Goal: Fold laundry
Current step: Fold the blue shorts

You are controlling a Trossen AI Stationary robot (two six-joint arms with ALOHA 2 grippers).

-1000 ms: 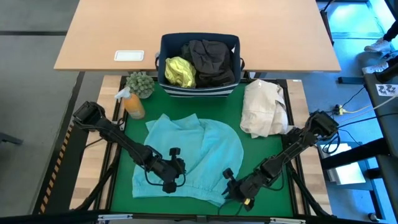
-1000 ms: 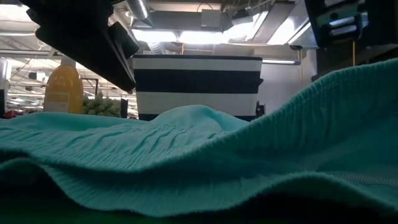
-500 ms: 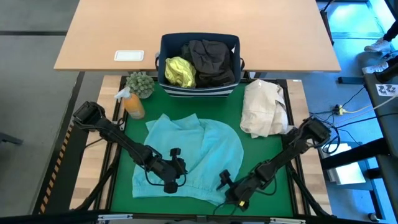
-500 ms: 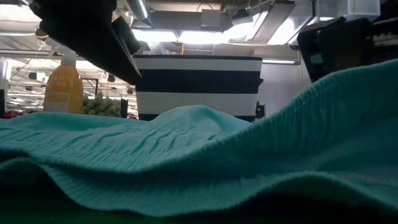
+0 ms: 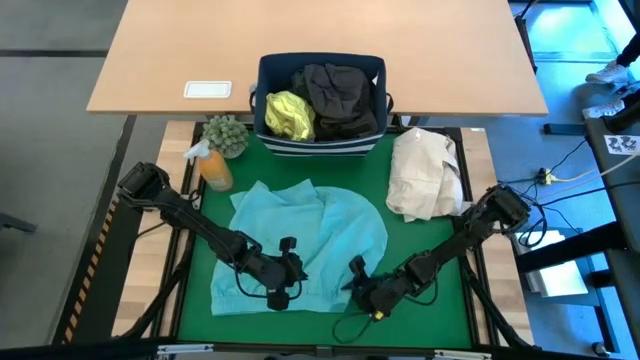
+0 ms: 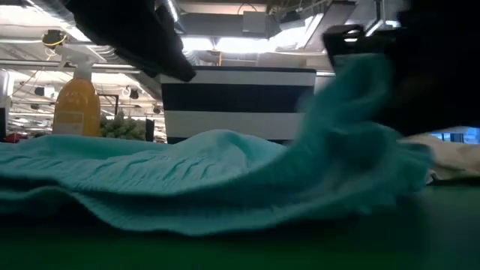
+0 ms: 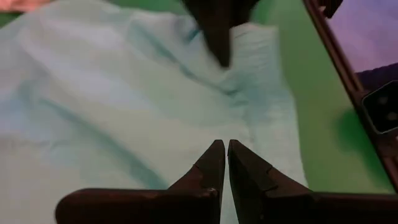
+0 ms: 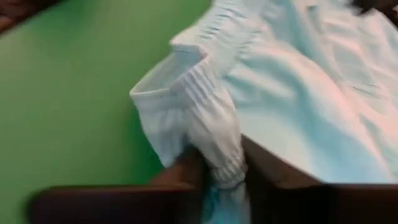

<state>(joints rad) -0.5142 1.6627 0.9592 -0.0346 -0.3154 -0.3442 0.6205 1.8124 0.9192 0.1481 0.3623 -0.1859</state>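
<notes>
Laundry folding looks barely begun: the turquoise garment lies spread and rumpled on the green mat, its near hem pinched by the right gripper. Left gripper hovers closed and empty over it, while the yellow-green shirt and dark garments wait in the bin.

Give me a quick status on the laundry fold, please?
Right gripper shut on turquoise garment, lifting its ribbed hem. Left gripper shut, empty, over the same cloth. Nothing in the way on the green mat.
</notes>
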